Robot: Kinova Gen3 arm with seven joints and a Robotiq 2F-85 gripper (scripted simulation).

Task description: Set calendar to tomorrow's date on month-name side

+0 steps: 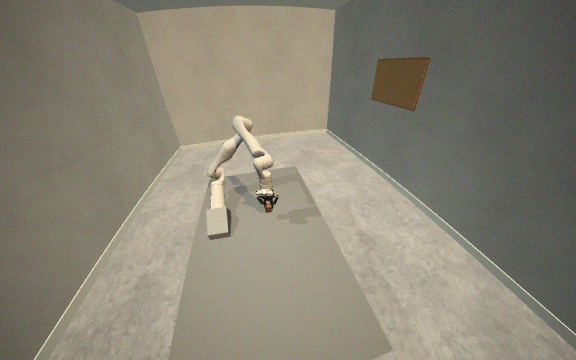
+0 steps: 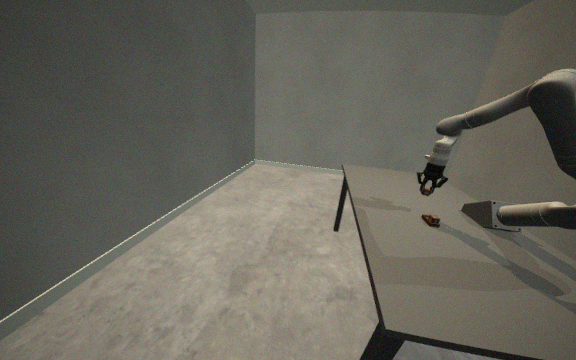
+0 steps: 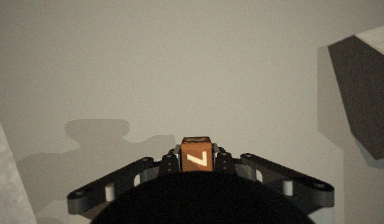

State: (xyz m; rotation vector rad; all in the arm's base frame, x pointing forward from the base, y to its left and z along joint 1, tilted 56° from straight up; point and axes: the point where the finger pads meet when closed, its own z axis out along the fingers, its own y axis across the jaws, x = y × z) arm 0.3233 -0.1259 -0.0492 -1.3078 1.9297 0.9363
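Observation:
My gripper (image 3: 196, 152) is shut on an orange wooden calendar cube (image 3: 197, 154) whose near face shows a white digit like a 7, lying on its side. In the exterior view the gripper (image 2: 429, 187) holds the cube well above the table. In the top view the gripper (image 1: 268, 204) hangs over the far part of the table. The orange tray (image 2: 428, 222) with the rest of the calendar lies on the table below, nearer the arm's base; its digits are too small to read. The tray is hidden in the wrist view.
The arm's base block (image 1: 217, 222) stands on the table's left side and shows at the wrist view's right edge (image 3: 365, 90). The table's near edge (image 2: 363, 240) drops to the floor. A brown board (image 1: 400, 82) hangs on the right wall.

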